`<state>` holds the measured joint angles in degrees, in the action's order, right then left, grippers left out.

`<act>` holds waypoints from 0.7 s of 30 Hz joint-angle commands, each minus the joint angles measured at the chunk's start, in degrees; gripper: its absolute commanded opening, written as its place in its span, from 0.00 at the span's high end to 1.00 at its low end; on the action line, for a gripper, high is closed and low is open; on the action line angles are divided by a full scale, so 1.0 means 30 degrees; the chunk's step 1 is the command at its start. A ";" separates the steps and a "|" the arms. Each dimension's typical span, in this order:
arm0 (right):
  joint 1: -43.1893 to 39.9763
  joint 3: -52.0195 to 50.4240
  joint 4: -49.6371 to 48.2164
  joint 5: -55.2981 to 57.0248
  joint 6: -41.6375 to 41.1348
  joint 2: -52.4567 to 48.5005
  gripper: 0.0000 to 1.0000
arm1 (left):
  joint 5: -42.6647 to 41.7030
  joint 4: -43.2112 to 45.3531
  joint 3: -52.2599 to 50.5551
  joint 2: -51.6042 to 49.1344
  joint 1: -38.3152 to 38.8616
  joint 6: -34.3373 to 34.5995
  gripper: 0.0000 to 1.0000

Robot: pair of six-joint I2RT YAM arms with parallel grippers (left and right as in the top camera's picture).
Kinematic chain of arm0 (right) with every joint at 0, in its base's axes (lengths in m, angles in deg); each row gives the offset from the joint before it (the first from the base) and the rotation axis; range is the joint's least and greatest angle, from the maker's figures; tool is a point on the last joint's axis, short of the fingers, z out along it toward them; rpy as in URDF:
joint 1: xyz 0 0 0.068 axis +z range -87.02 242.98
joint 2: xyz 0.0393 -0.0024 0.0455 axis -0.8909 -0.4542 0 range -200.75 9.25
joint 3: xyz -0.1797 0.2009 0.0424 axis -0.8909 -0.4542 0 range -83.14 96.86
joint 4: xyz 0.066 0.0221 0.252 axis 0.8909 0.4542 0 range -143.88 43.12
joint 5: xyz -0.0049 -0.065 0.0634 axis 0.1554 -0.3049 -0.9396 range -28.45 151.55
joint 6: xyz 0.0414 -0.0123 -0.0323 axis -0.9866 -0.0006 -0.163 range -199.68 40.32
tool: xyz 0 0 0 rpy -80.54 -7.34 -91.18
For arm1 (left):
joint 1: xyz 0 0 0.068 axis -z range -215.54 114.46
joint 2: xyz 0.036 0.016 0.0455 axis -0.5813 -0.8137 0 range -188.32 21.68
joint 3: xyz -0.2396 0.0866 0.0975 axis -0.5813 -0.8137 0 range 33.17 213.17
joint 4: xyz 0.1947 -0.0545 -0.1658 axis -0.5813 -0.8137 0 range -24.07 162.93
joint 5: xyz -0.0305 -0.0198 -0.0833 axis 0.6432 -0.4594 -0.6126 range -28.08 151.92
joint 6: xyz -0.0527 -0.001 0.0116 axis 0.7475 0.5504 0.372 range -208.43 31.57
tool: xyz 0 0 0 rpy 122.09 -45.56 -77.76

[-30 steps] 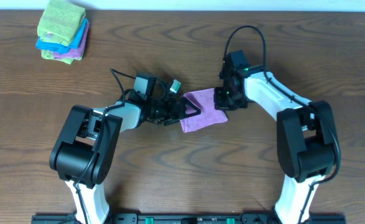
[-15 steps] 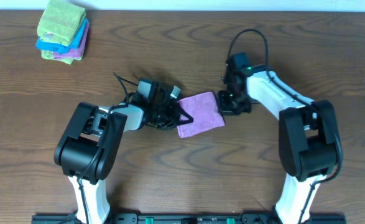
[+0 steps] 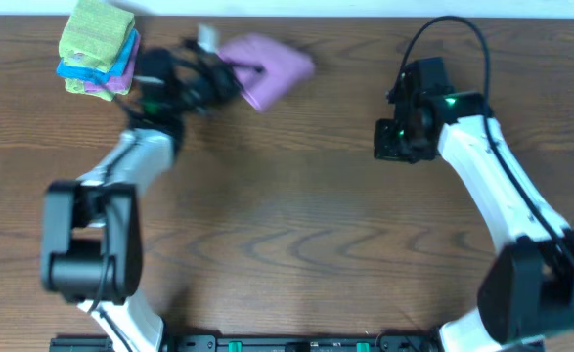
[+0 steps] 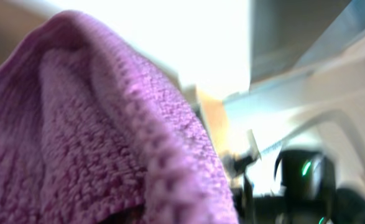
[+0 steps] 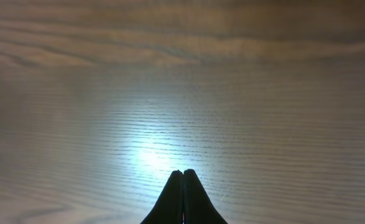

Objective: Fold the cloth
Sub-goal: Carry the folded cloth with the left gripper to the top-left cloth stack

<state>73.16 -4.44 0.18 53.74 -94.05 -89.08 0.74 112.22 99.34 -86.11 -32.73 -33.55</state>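
Left gripper (image 3: 236,78): jaws clenched on cloth (image 3: 275,65), lilac, bunched, blurred, at far edge of table (image 3: 287,235), near stack of folded cloths (image 3: 99,51). Left wrist view: ribbed lilac pile fills the foreground. Right gripper (image 5: 183,177): fingertips pressed together, nothing between them, over wood, well apart from cloth.

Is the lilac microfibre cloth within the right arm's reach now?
Probably: only bare wooden table separates the shut right gripper from the lilac microfibre cloth, though the left gripper holds it near the far edge.
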 commanded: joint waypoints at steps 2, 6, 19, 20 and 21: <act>-0.0080 0.0270 0.0087 0.0182 0.0401 0.1158 0.98 | -0.1209 0.0073 0.1246 0.0998 -0.2965 0.1887 0.94; -0.0080 0.0270 0.0342 0.0168 0.0401 0.1450 0.98 | -0.2441 -0.0131 0.1355 0.1144 -0.6462 0.2667 0.94; 0.0517 0.0270 0.0925 0.0080 0.0379 0.1450 0.98 | 0.0466 -0.2455 0.1428 0.0408 -1.0775 -0.1056 0.94; 0.0605 0.0270 0.1027 0.0080 0.0386 0.1450 0.98 | 0.0634 -0.2441 0.1588 0.0051 -1.0761 -0.1268 0.94; 0.0656 0.0270 0.1158 0.0080 0.0379 0.1450 0.98 | 0.0743 -0.2448 0.1902 -0.0393 -1.0724 -0.1384 0.94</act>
<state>74.19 -4.33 3.07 53.87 -93.66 -85.25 -0.38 105.01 103.10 -84.03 -65.21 -32.46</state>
